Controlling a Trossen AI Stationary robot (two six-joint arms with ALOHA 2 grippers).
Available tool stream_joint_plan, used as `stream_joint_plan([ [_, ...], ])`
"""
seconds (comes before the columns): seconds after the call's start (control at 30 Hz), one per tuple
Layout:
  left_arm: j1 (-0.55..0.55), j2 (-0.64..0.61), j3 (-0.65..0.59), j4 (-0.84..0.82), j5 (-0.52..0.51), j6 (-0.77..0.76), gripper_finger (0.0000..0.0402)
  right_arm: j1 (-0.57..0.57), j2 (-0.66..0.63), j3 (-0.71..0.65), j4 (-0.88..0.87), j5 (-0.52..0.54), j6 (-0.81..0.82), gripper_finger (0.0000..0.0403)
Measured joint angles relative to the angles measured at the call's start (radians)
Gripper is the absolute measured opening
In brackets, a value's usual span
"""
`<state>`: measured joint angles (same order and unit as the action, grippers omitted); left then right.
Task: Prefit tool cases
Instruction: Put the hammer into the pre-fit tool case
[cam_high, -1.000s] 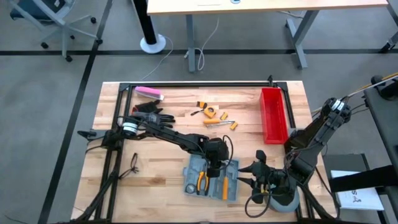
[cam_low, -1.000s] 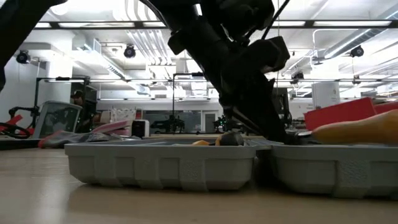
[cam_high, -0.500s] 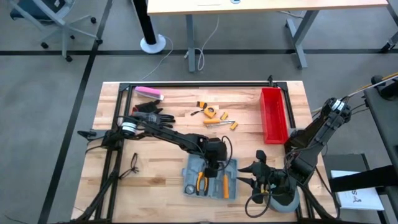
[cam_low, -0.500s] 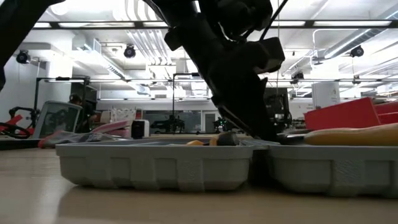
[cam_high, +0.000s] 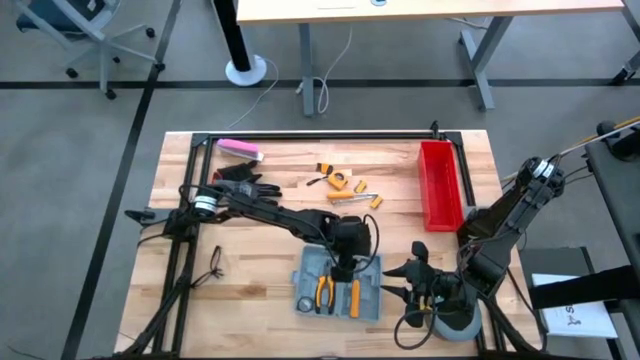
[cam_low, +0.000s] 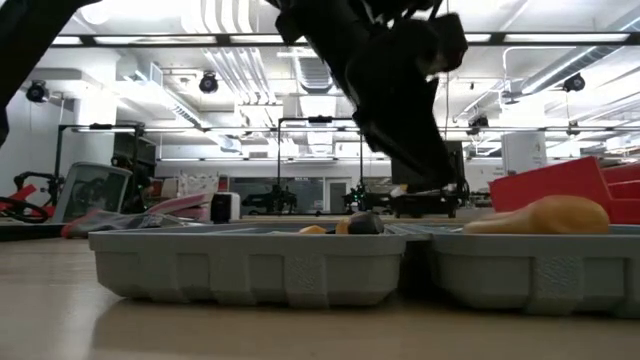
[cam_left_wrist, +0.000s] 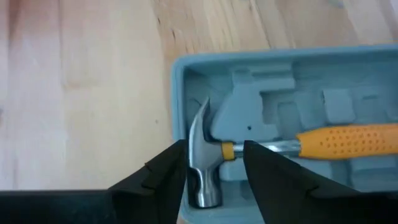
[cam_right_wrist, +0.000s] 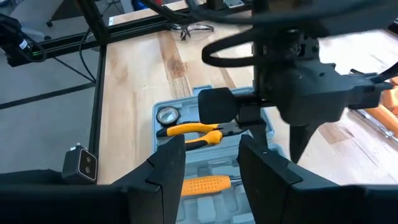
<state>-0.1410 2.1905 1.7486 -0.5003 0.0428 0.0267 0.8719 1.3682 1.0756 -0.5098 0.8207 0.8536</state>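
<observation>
High view: tool case (cam_high: 338, 287) lies open on the bench (cam_high: 260, 210), partly filled.
Hammer (cam_left_wrist: 292, 144), pliers (cam_right_wrist: 189, 130) and tape (cam_right_wrist: 166, 116) sit in slots; loose tools (cam_high: 345, 186) remain. Left end effector (cam_left_wrist: 214, 180) hovers released over the hammer head; right end effector (cam_right_wrist: 211, 163) waits, fingers parted, empty.

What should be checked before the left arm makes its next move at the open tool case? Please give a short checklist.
1. Hammer lies in the tool case slot: ok.
2. Left end effector open, straddling the hammer head without gripping: ok.
3. Pliers in the case: ok.
4. Right end effector parked open near the table's right corner: ok.
5. Hammer fully seated in its mould: cannot tell.
</observation>
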Motion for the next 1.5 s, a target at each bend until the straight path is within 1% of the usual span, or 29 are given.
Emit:
stream_joint_plan([
  [0.1, -0.004, -0.001, 0.008, 0.002, 0.007, -0.014, 0.0154, 0.001, 0.0, 0.0, 0.0, 0.0, 0.001, 0.0124],
  [0.33, -0.04, -0.001, -0.004, 0.003, 0.08, -0.057, 0.0141, 0.001, 0.0, 0.0, -0.001, 0.0, 0.0, 0.0113],
  [0.63, -0.107, 0.038, -0.007, 0.006, 0.08, -0.072, 0.0137, 0.0, 0.0, 0.0, -0.002, 0.0, -0.002, 0.0124],
  [0.73, -0.113, 0.04, -0.007, 0.034, 0.08, -0.119, 0.014, 0.0, 0.0, 0.0, -0.002, 0.0, 0.0, 0.0129],
  [0.93, -0.112, 0.04, -0.002, 0.048, 0.073, -0.141, 0.0143, 0.0, 0.0, 0.0, -0.001, 0.0, 0.003, 0.0127],
  [1.07, -0.119, 0.042, -0.005, 0.058, 0.073, -0.141, 0.0136, 0.0, 0.0, 0.0, -0.001, 0.0, 0.003, 0.012],
  [1.3, -0.142, 0.138, 0.009, 0.101, 0.078, -0.136, 0.0125, 0.0, 0.0, 0.0, 0.0, 0.002, 0.003, 0.0121],
  [1.5, -0.132, 0.121, 0.017, 0.071, 0.095, -0.148, 0.0124, 0.0, 0.0, 0.0, -0.001, 0.001, 0.011, 0.013],
])
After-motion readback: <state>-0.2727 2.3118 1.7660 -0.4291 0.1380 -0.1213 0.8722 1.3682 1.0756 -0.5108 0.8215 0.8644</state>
